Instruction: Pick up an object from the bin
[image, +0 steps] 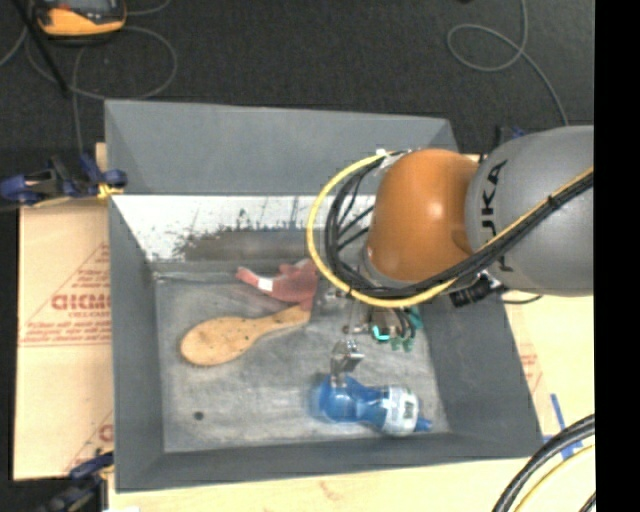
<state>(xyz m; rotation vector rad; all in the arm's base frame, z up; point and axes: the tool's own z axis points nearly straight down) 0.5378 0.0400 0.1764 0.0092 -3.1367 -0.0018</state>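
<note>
Gripper (347, 362) just over blue bottle (362, 405) by front wall of bin (300, 455)

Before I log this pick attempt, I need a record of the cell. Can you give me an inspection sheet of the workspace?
Surface: grey bin, floor scuffed, dark specks on the back wall.
Job's things: blue bottle with a white label, front right; wooden paddle, left of centre; pink thing at the back.
Clutter: small green piece by the pincer; cannot tell if it is loose.
Grippers: pincer hangs just above the bottle's blue end.
Cables: yellow and black loops round the wrist, beside the orange cover.
Surroundings: dark floor with loose cables; orange device at top left.
</note>
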